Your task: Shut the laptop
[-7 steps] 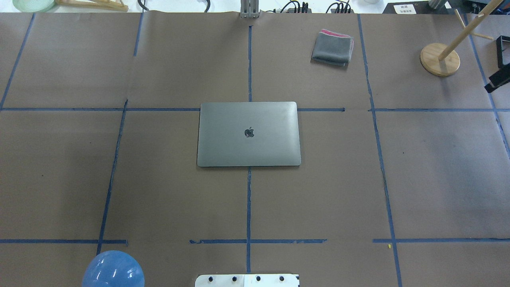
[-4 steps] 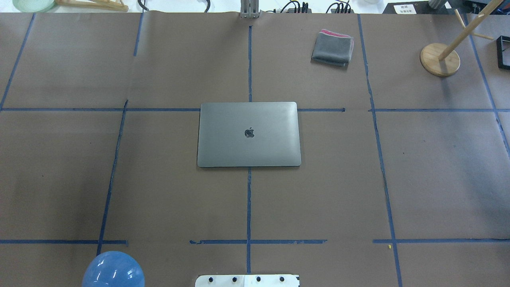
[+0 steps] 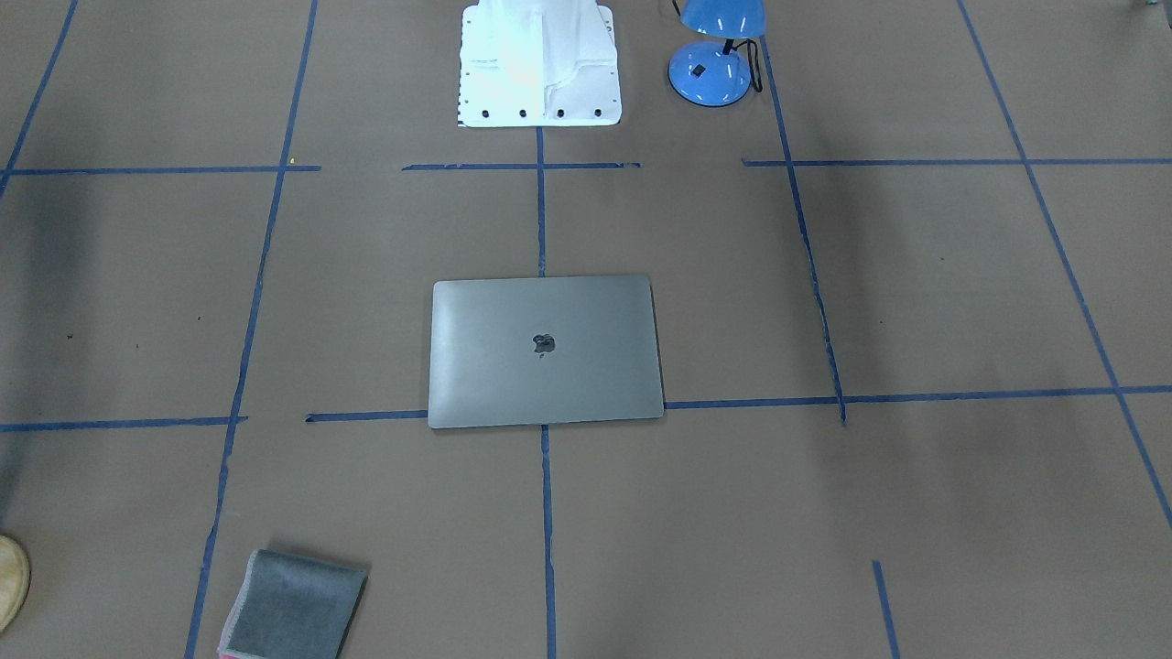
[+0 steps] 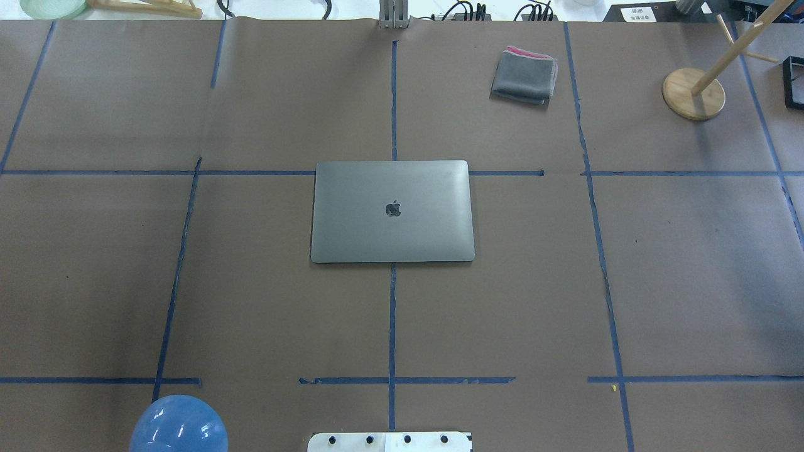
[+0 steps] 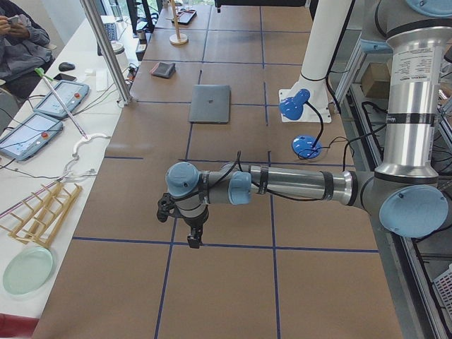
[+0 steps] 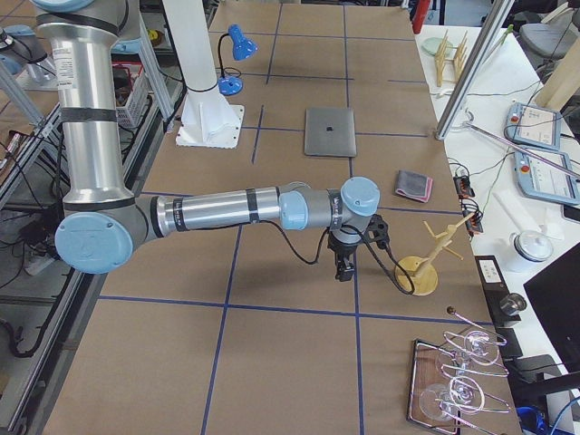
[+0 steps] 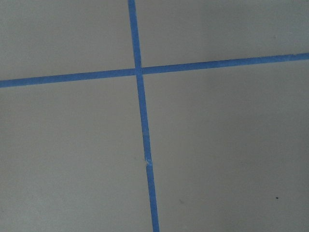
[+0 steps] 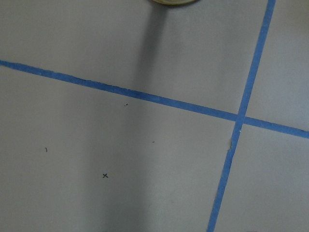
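Note:
The space-grey laptop [image 4: 392, 211] lies flat with its lid down and the apple logo up, at the table's middle; it also shows in the front-facing view [image 3: 545, 351]. No gripper touches it. My left gripper [image 5: 193, 236] hangs over the brown table far from the laptop, seen only in the left side view. My right gripper [image 6: 343, 269] hangs over the table near the wooden stand, seen only in the right side view. I cannot tell whether either is open or shut. Both wrist views show only brown paper and blue tape lines, save for the edge of the wooden stand's base in the right one.
A folded grey cloth [image 4: 524, 76] lies at the far right of the middle. A wooden stand [image 4: 693, 94] and a black frame [image 4: 793, 81] are at the far right. A blue lamp [image 4: 179, 425] stands beside the robot's white base [image 4: 389, 441].
A dark part of the right arm at the overhead view's right edge has moved out of that view. The laptop has not moved.

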Controlling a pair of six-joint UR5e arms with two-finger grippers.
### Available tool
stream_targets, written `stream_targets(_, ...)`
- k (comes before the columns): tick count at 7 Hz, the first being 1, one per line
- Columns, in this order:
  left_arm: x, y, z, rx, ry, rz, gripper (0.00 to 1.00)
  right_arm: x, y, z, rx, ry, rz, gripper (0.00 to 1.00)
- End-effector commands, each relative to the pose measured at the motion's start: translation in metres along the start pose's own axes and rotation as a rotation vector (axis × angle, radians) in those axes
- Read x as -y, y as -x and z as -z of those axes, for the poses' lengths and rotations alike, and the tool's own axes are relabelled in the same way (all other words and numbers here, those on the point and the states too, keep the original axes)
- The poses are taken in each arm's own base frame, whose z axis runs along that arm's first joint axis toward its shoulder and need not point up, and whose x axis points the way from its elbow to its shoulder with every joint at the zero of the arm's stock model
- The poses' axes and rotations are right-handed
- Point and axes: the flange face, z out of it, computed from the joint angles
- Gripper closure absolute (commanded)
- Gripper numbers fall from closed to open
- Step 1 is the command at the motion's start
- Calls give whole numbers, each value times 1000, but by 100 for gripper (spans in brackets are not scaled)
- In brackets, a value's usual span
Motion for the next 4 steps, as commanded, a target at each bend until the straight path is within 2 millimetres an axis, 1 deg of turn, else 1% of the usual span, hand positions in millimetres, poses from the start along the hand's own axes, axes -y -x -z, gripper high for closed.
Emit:
stream_targets(1, 5, -7, 9, 23, -17, -23, 1, 0, 1, 1, 0, -3, 3, 0)
stream_targets(4, 7, -10, 9, 24, -26, -41, 1, 0, 0, 1, -2, -12, 10, 0)
